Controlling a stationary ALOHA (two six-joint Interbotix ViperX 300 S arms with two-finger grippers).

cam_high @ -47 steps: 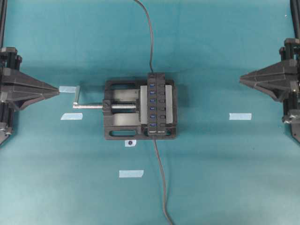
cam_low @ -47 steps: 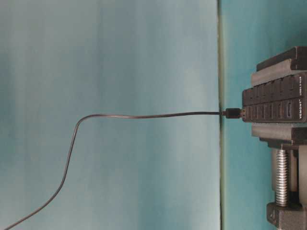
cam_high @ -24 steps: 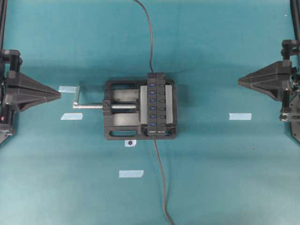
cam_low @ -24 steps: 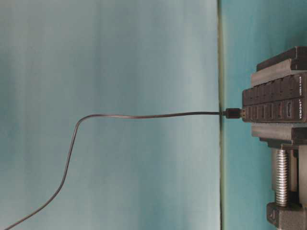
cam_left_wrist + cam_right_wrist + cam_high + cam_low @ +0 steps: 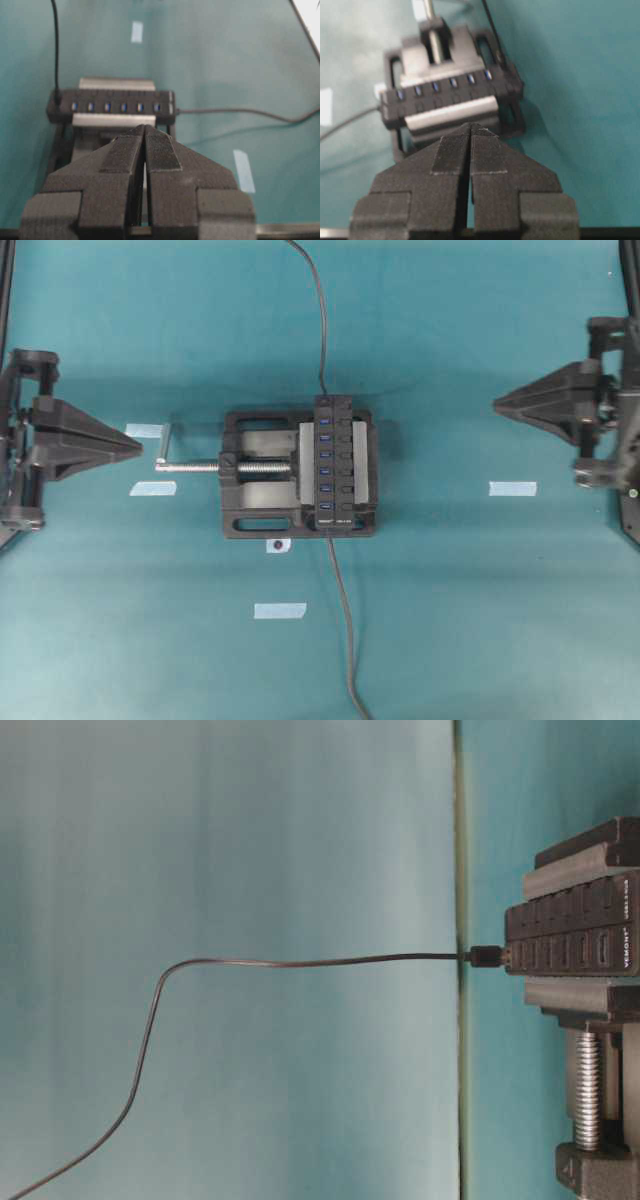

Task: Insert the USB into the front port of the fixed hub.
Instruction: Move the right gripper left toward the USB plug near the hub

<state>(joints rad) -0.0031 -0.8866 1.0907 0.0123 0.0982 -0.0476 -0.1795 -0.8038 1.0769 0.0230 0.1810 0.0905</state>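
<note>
The fixed hub (image 5: pixel 333 475) is a narrow black bar with blue ports, clamped upright in a black vise (image 5: pixel 250 515) at mid-table. The USB cable (image 5: pixel 343 630) runs up from the near edge, and its end meets the hub's front end; how deep the plug sits is too small to tell. It reaches the hub's (image 5: pixel 115 106) right end in the left wrist view, where the USB (image 5: pixel 240 112) is above the mat. My left gripper (image 5: pixel 138 445) is shut and empty far left of the vise. My right gripper (image 5: pixel 497 402) is shut and empty far right.
A second black cable (image 5: pixel 318 320) leaves the hub's back end and plugs in there (image 5: pixel 487 956). The vise's silver screw handle (image 5: pixel 190 467) sticks out toward the left arm. Pale tape strips (image 5: pixel 512 488) (image 5: pixel 279 610) (image 5: pixel 152 488) lie on the teal mat.
Both arms have crept toward the middle: the left gripper shifted right, the right gripper left and slightly back. Jaws stayed shut; hub and cables have not moved.
</note>
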